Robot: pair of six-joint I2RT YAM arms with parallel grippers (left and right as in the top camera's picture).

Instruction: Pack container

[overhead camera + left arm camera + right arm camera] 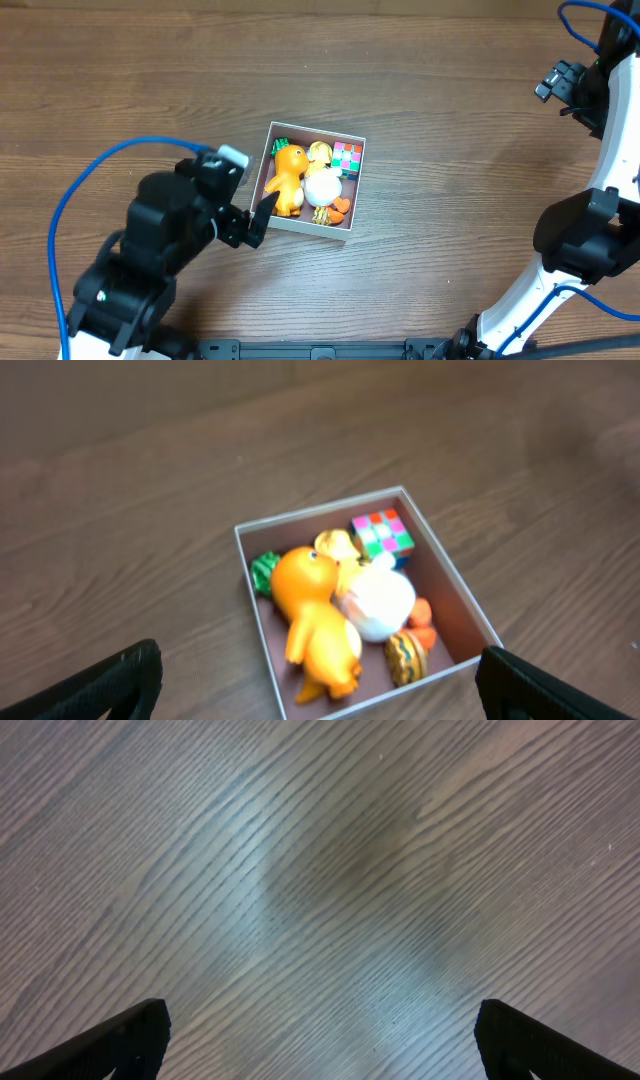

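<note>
The container (pixel 318 131) is a square shallow box with thin white walls and a pink-brown inside, at the table's middle. In it lie an orange figure (pixel 288 180), a white round toy (pixel 322 187), a coloured cube (pixel 348 157) and small orange pieces (pixel 340 208). My left gripper (pixel 262 220) hovers open just off the box's near left corner. In the left wrist view the container (pixel 320 513) sits between the wide-apart jaws of the left gripper (pixel 318 665), with the orange figure (pixel 315 615) and the cube (pixel 383 532) inside. My right gripper (pixel 556 88) is far off at the back right, open over bare wood (pixel 320 1020).
A blue cable (pixel 75 200) loops round the left arm. The right arm's white base (pixel 520 310) stands at the front right. Brown wooden tabletop (pixel 450 150) surrounds the box on all sides.
</note>
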